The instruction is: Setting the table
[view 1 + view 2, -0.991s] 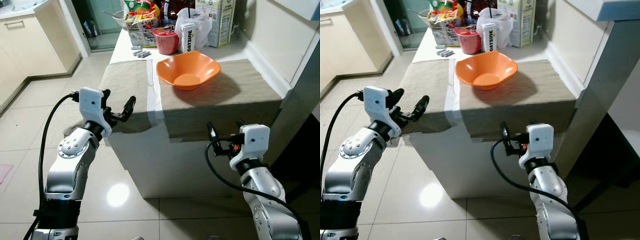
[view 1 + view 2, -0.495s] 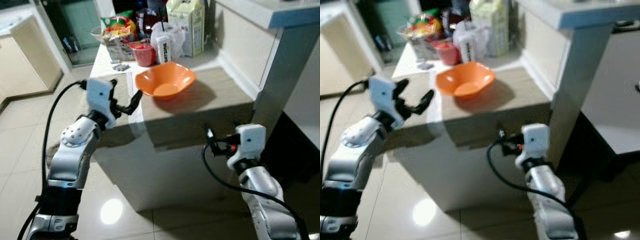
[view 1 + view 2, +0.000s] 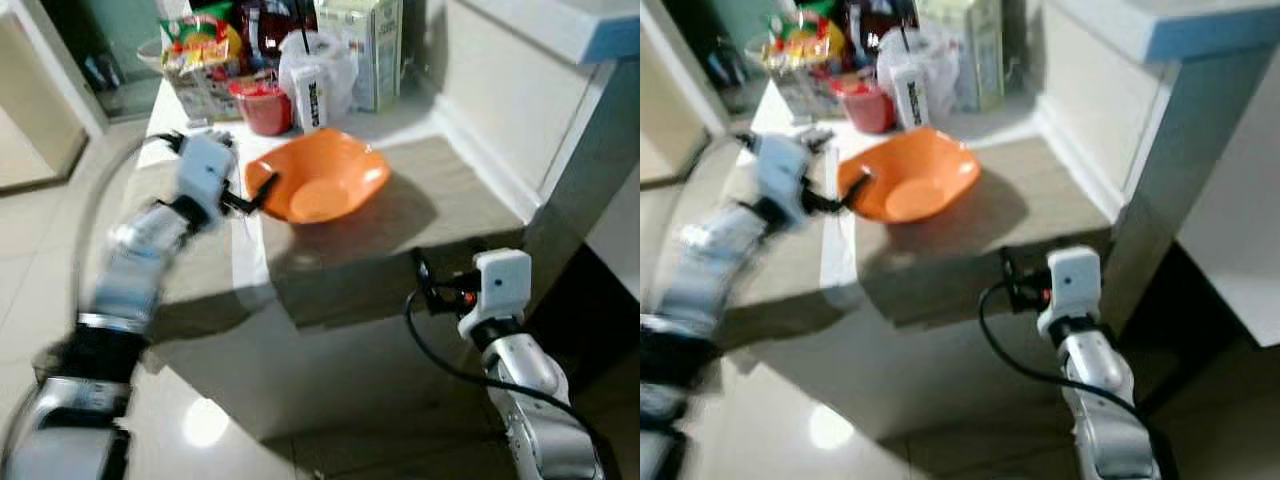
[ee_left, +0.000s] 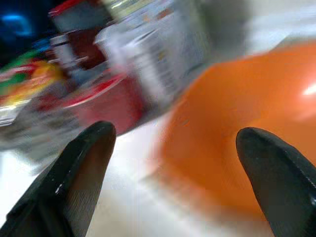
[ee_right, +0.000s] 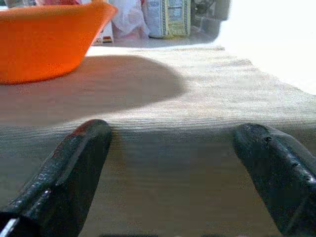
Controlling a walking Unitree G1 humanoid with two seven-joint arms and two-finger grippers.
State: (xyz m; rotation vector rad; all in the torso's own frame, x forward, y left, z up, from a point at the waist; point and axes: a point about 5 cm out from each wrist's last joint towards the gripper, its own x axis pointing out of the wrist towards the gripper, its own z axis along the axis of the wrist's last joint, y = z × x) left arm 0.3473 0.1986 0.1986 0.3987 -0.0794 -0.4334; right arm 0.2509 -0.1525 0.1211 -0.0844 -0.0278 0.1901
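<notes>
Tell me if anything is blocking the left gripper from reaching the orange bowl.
Nothing visible. The left gripper is open at the orange bowl, right at its near rim. The red cup and carton stand behind, out of the way.

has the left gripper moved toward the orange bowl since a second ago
Yes. The left gripper was off the counter's left edge, well short of the orange bowl; now its open fingers reach the bowl's left rim.

head stereo downward, wrist cameras close

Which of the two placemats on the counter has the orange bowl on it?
The right-hand placemat, nearer the wall, carries the orange bowl. The left placemat lies beneath the left gripper, whose arm crosses it.
</notes>
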